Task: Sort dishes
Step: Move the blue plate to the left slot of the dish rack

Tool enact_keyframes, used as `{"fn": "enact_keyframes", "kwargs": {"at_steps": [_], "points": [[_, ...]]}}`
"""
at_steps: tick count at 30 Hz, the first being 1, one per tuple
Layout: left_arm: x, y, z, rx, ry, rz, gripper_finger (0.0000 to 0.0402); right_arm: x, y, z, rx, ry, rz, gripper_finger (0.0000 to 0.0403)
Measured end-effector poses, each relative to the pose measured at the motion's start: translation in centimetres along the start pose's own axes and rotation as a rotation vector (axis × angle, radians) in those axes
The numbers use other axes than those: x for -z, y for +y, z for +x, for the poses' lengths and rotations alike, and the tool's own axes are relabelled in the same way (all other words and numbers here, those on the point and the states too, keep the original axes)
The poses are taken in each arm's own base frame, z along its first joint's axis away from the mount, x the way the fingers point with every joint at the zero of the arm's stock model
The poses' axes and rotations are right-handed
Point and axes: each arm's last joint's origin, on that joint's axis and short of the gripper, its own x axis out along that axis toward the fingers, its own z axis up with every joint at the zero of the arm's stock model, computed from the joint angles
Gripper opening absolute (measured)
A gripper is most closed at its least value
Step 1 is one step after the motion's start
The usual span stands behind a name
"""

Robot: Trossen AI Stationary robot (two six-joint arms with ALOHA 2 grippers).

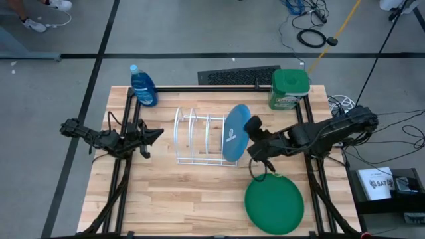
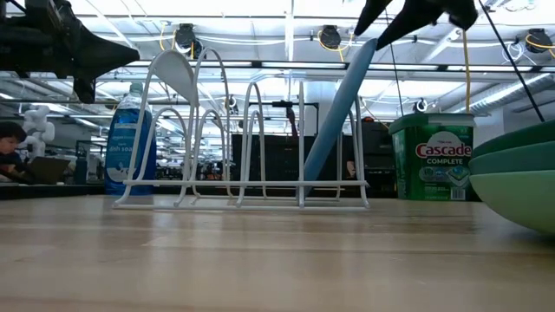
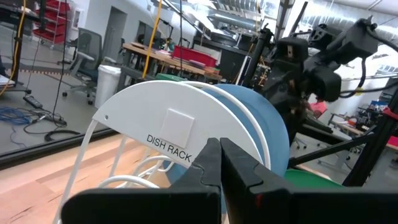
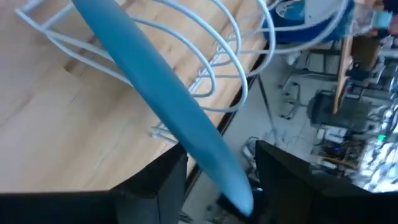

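The blue plate point(image 1: 236, 133) stands on edge in the right end of the white wire rack point(image 1: 199, 136), its lower rim point(image 2: 314, 184) in the last slot and its top tilted toward the table's right. My right gripper point(image 1: 254, 133) is closing on its upper rim. The other plates lie stacked flat at the near right, dark green point(image 1: 273, 202) on top, with teal point(image 2: 520, 160) and light green point(image 2: 520, 204) under it. My left gripper point(image 1: 151, 136) hovers shut and empty just left of the rack, facing its white end panel point(image 3: 180, 134). My right gripper has the blue plate's upper rim point(image 4: 233, 186) between its two open fingers point(image 4: 155, 186), one on each face. It comes from the table's right and slightly above. The plate is tilted, with its lower rim resting in the rack.
A blue soap bottle point(image 1: 144, 86) stands at the far left and a green Cascade tub point(image 1: 290, 88) at the far right. A black mat point(image 1: 239, 75) lies behind the table's far edge. The rack's other slots point(image 1: 192, 133) are free. Bare wood lies at the near left.
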Motion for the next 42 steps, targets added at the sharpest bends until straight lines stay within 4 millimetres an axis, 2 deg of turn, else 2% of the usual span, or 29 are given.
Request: {"fn": "enact_keyframes", "kwargs": {"at_steps": [4, 7, 11, 15, 19, 24, 38, 42], "points": [[0.0, 0.0, 0.0, 0.0, 0.0, -0.001, 0.0, -0.6, 0.3, 1.7, -0.022, 0.04, -0.066, 0.0171], [0.0, 0.0, 0.0, 0.0, -0.001, -0.003, 0.0, -1.1, 0.6, 2.3, -0.03, 0.052, -0.097, 0.0145], [0.0, 0.0, 0.0, 0.0, 0.0, -0.003, 0.0, -1.5, 0.8, 1.9, 0.002, 0.049, -0.133, 0.0077], [0.0, 0.0, 0.0, 0.0, -0.001, -0.004, 0.0, -1.4, 0.8, 0.6, 0.058, 0.06, -0.182, 0.0013], [0.0, 0.0, 0.0, 0.0, -0.001, -0.004, 0.0, -1.2, 0.5, -0.3, 0.087, 0.036, -0.175, 0.0016], [0.0, 0.0, 0.0, 0.0, 0.0, -0.004, 0.0, -0.9, -0.9, -1.8, 0.137, 0.02, -0.147, 0.0007], [0.0, 0.0, 0.0, 0.0, 0.0, -0.003, 0.0, -1.0, -7.8, -9.5, 0.335, -0.19, -0.082, 0.0008], [0.0, 0.0, 0.0, 0.0, 0.0, -0.003, 0.0, -1.1, -9.7, -10.9, 0.406, -0.317, -0.058, 0.0008]]}}
